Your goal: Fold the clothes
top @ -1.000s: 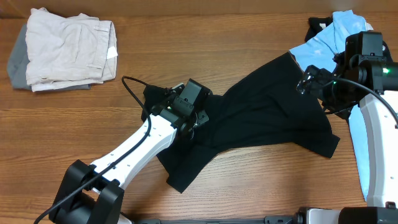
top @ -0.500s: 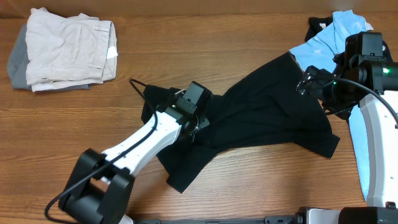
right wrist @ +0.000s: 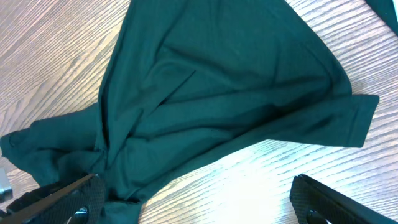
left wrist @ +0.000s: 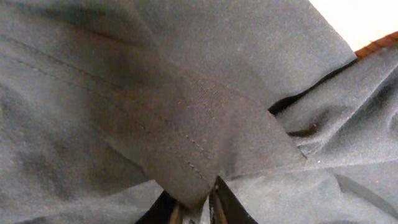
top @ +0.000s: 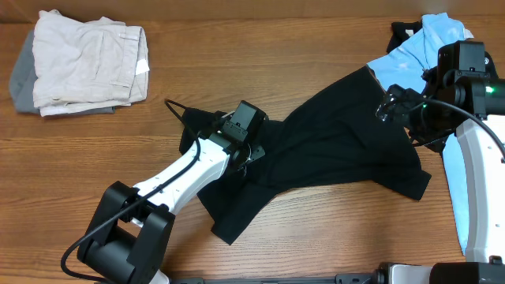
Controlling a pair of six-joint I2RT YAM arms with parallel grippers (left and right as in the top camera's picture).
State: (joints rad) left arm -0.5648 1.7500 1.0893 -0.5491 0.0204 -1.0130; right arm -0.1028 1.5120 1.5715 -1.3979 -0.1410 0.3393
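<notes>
**Overhead:** The left claw (top: 251, 151) sits low on the left part of the black shirt (top: 347, 150). Its tips are buried in bunched cloth, so its opening cannot be read from here. From that claw the shirt spreads across the wooden table (top: 260, 47) toward the right claw (top: 393, 102), with a loose flap trailing toward the table's near edge. The right claw hangs over the shirt's far corner, and the light blue polo (top: 410, 49) lies just beyond it and runs on under that arm. Well away from the left claw, at the far left corner, lies a folded beige garment (top: 87, 59) on top of a grey one (top: 19, 79).

**Left wrist:** Black cloth fills nearly the whole picture. The left claw (left wrist: 196, 211) is narrow, its dark fingers (left wrist: 227, 208) close together with a stitched fold of the shirt (left wrist: 155, 93) drawn down between them and pinched there.

**Right wrist:** The right claw (right wrist: 199, 202) stands wide, its fingers (right wrist: 68, 196) far apart and holding nothing. The crumpled shirt (right wrist: 236, 81) lies ahead of it on the table. A bunched part of the shirt is beside one finger, and a hemmed sleeve end points out past the other.
</notes>
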